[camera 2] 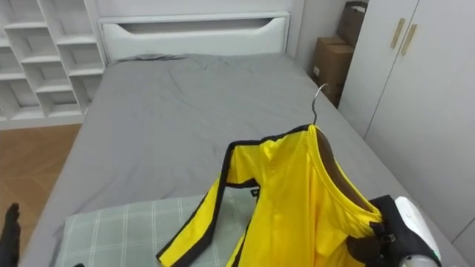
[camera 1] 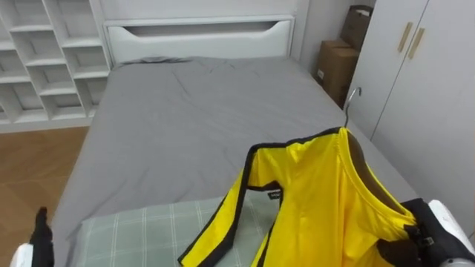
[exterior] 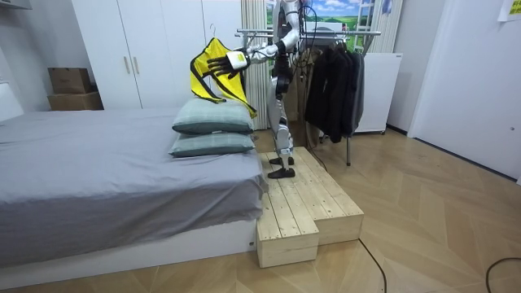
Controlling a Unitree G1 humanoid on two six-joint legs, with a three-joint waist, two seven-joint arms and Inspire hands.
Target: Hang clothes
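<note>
You're roughly halfway, I'd judge. The shirt is hangered and lifted above the broad, smooth grey bed [camera 1: 185, 111], but the metal rack [exterior: 342, 33] (behind the robot, hung with dark clothes [exterior: 334, 89]) awaits it. Over the plump checked pillows [camera 1: 148, 230] hangs the slick yellow shirt [camera 1: 319, 200], black-trimmed, on a brown hanger [camera 1: 364, 165] with a wire hook. Your right hand [camera 1: 438, 226] clamps the shirt's shoulder; your left hand [camera 1: 41, 233] sits low, its fingers open
</note>
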